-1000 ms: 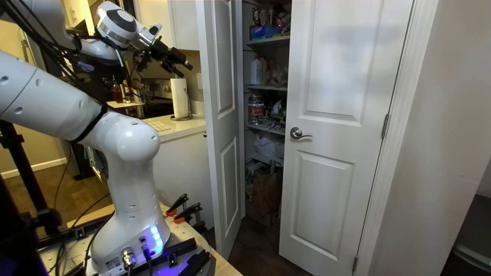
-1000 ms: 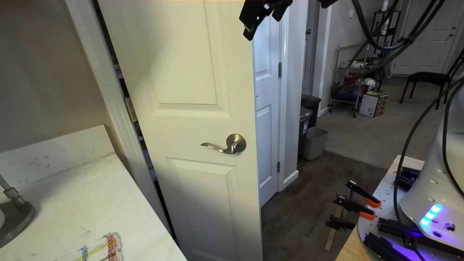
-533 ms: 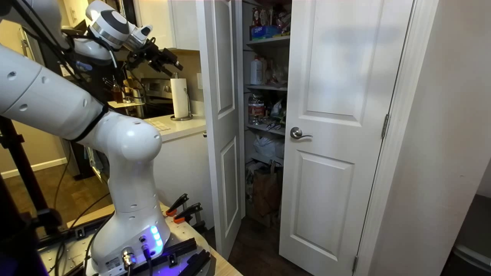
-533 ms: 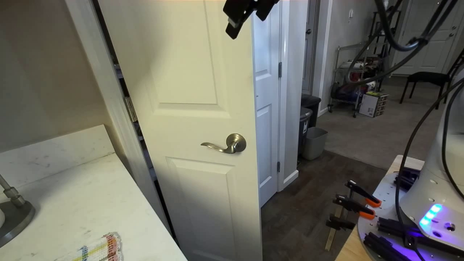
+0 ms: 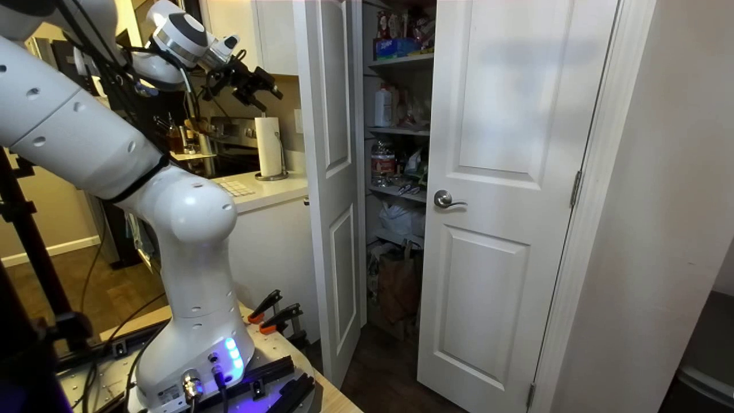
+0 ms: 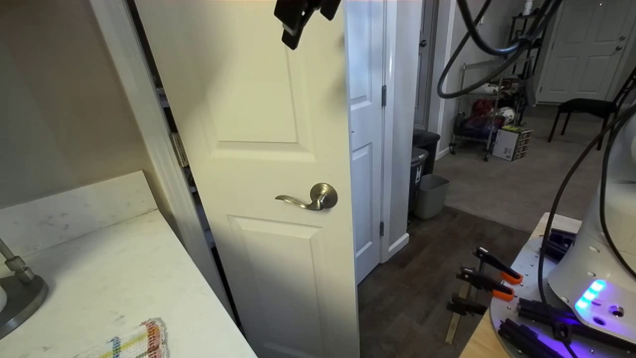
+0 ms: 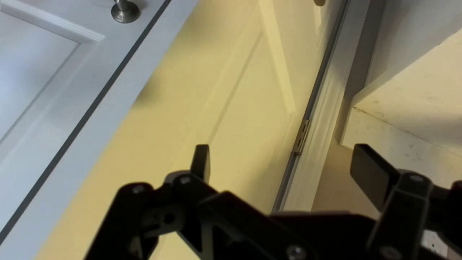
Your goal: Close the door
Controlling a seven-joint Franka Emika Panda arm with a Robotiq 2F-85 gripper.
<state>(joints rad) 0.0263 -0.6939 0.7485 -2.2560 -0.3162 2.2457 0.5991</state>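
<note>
The door (image 5: 345,186) is a white panelled leaf standing ajar. In an exterior view its outer face (image 6: 256,171) shows with a lever handle (image 6: 323,197) near its right edge and hinges on its left. It fills the middle of the wrist view (image 7: 238,137), lit yellow, with its hinge (image 7: 301,137) to the right. My gripper (image 5: 270,100) is open and empty, high on the outer side of the door, with a visible gap to its edge. It overlaps the door's upper part in an exterior view (image 6: 311,29). Its fingers (image 7: 200,162) are wide apart in the wrist view.
The matching leaf (image 5: 499,209) with its own lever stands ajar beside the pantry shelves (image 5: 401,132). A counter (image 6: 124,268) with a paper towel roll (image 5: 268,146) lies on the door's outer side. Clamps (image 6: 484,278) stick out from the robot's table.
In an exterior view the gripper has moved left across the door's upper part. The upper arm and cables have shifted. The door and the matching leaf have not moved.
</note>
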